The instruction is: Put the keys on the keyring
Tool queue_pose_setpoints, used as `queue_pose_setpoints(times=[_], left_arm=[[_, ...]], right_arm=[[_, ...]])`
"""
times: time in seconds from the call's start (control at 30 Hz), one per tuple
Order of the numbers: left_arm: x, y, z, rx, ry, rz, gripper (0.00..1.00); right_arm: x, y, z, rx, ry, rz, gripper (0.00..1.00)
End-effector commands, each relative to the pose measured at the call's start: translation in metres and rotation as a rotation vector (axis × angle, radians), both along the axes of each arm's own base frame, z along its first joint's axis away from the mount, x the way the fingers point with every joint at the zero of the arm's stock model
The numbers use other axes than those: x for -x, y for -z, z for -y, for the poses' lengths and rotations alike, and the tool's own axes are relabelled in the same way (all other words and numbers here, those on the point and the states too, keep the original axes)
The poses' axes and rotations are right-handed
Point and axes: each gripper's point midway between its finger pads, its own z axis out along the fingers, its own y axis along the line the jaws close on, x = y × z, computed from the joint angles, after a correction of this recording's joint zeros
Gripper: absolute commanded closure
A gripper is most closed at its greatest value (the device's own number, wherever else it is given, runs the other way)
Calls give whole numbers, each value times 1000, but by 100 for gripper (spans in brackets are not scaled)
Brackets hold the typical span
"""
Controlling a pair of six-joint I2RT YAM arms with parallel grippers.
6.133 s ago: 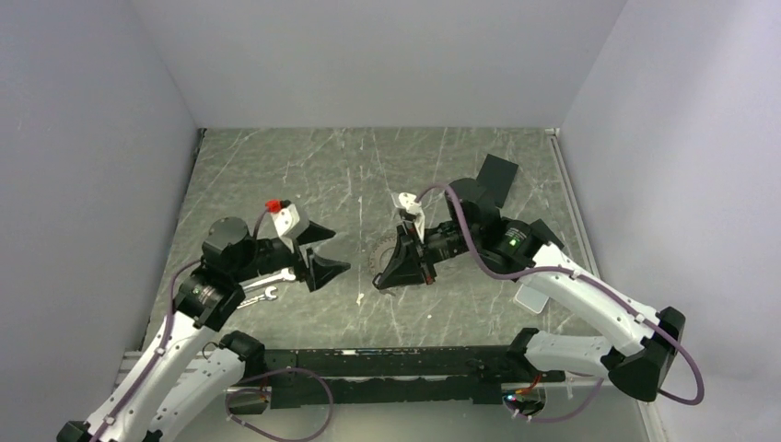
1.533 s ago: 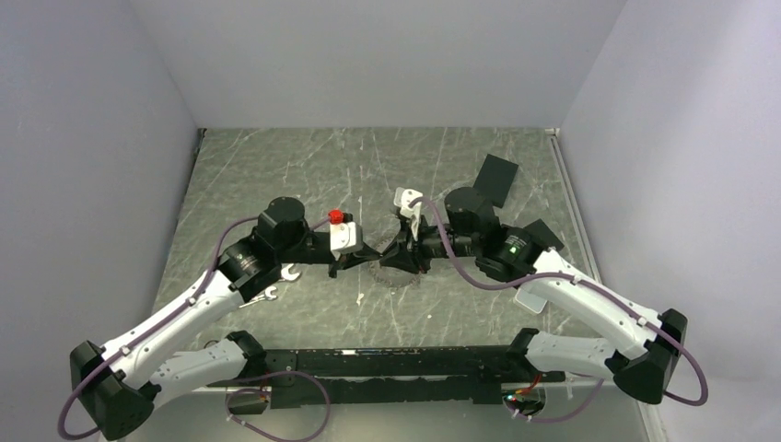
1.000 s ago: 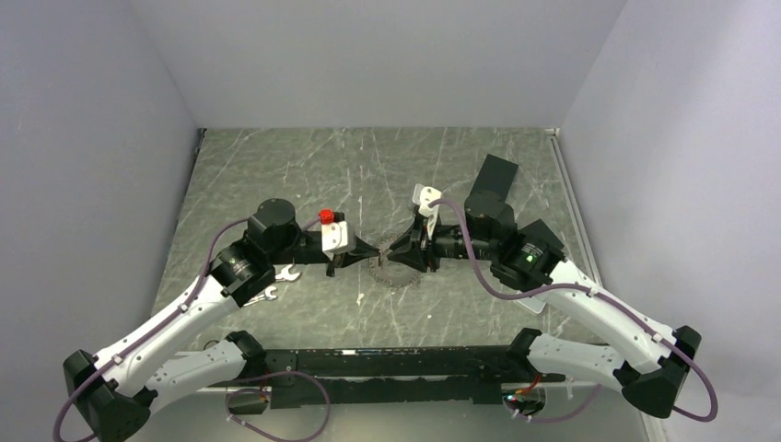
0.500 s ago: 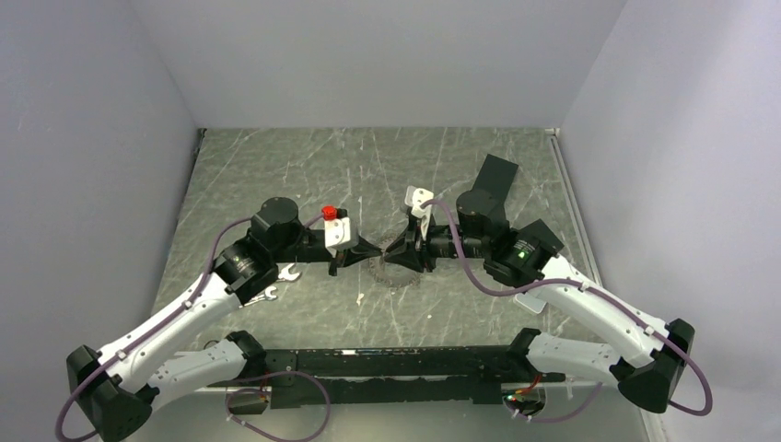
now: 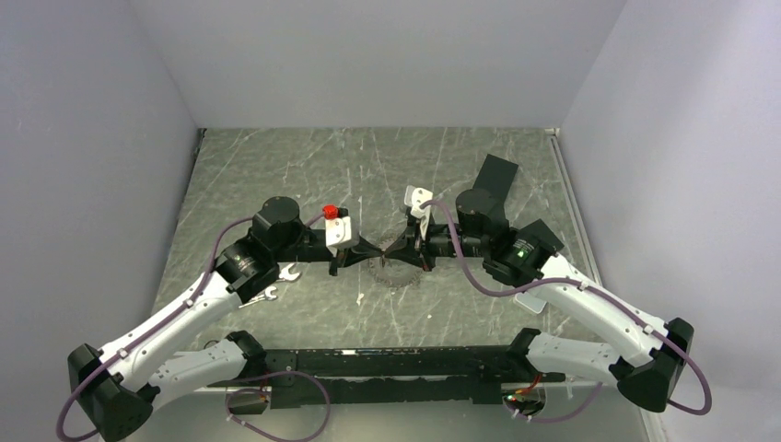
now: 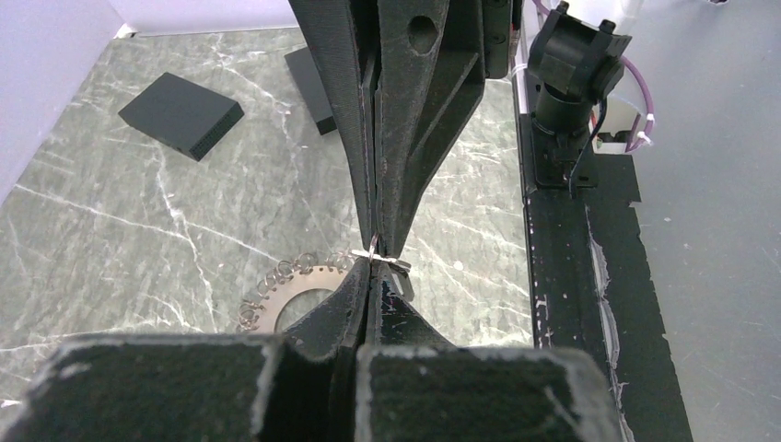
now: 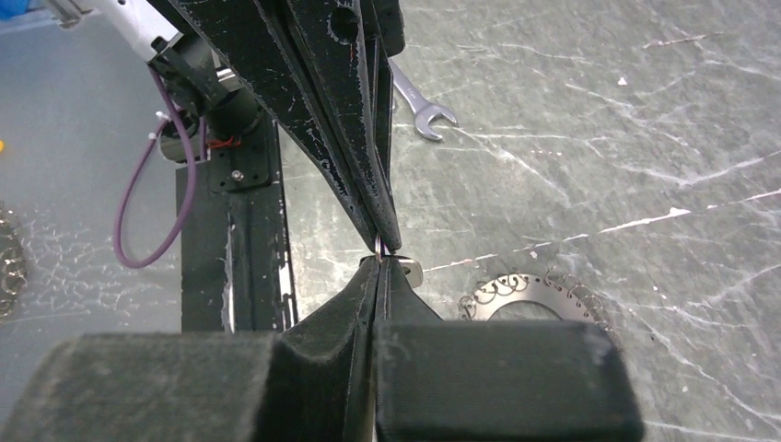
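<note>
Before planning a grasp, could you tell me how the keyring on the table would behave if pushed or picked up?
The keyring looks thin and rigid, so it is probably light and stiff. Lying flat on the smooth table, it would likely slide rather than roll, and be hard to get under. Its edge of small wire rings may snag.
</note>
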Motion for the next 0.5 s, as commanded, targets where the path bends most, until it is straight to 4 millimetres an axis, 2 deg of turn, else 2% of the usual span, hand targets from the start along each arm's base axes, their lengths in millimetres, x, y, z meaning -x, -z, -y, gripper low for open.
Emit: queue_pose_setpoints(times=[0.0,0.07,0.1,0.13,0.2,0.3,0.37,0.47], left_arm=[[4,-16,5,45,40,14,100],[5,-15,6,38,50,4,100],[6,-14,7,35,54,0,96],[6,-13,7,31,58,-4,83],[5,-11,5,18,49,-2,65],[2,-5,1,-10,20,4,50],[-1,3,-1,-42,6,-3,32],[-9,11,1,-70,-32,-62,10]], right_arm=[[-3,-29,-7,-74,-18,70,100],[-2,-28,-7,-79,-19,68,100],[-2,-28,-6,-80,-18,66,100],[-2,-27,-5,-84,-5,65,100],[-9,-21,-1,-73,55,46,100],[-24,1,13,-34,207,-6,100],[-32,14,25,-19,312,-47,100],[-42,30,46,-2,467,-76,100]])
